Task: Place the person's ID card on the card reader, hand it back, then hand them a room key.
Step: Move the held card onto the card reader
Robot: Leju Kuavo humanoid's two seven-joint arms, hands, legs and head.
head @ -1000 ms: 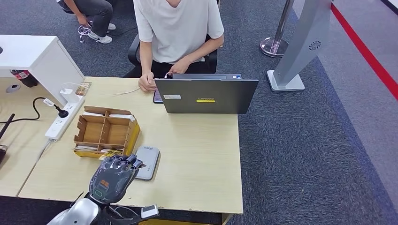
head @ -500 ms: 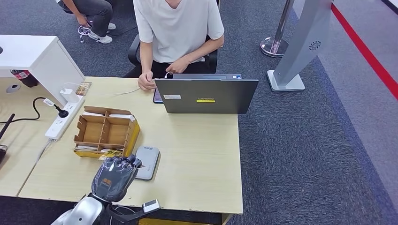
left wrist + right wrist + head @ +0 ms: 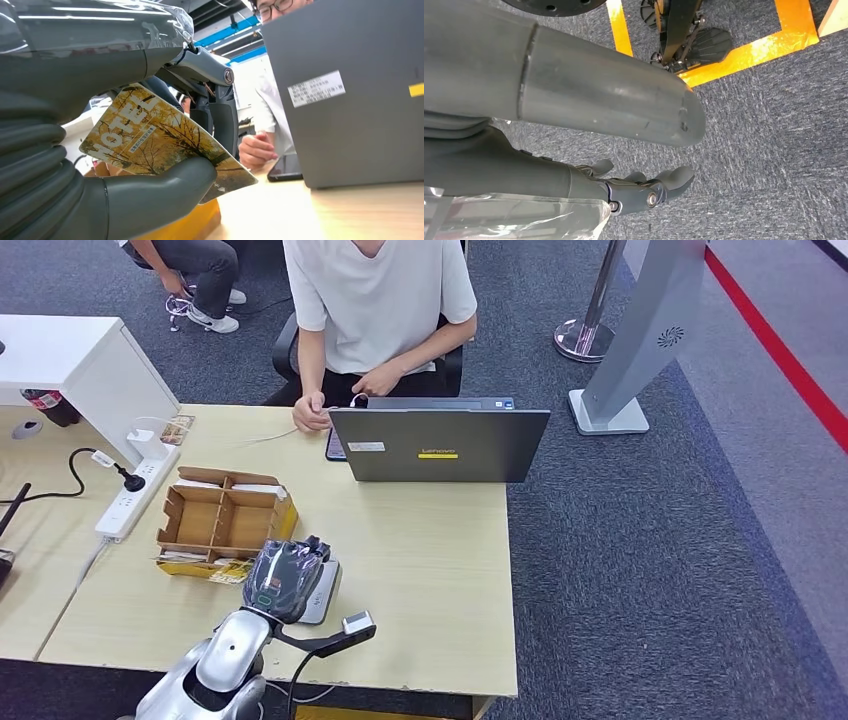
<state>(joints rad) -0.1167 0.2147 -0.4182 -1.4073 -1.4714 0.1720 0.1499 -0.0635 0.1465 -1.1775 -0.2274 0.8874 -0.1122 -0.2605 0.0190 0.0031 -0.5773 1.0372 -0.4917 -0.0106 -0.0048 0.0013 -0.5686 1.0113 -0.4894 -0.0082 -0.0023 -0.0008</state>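
A pale wooden table [image 3: 430, 570] carries a grey laptop [image 3: 440, 444] at its far edge, where a person in a white shirt [image 3: 375, 300] sits, and a partitioned cardboard box [image 3: 222, 522] nearer the robot. The left hand [image 3: 285, 577] hovers over the grey card reader [image 3: 325, 590] just beside that box, pinching a yellow room key card [image 3: 165, 145] printed "HOTEL" between thumb and fingers. The right hand [image 3: 644, 192] hangs over the carpet, fingers loosely apart and holding nothing.

One laptop [image 3: 438, 444], one card reader [image 3: 318, 592], one compartmented box [image 3: 222, 523], one power strip [image 3: 132, 495].
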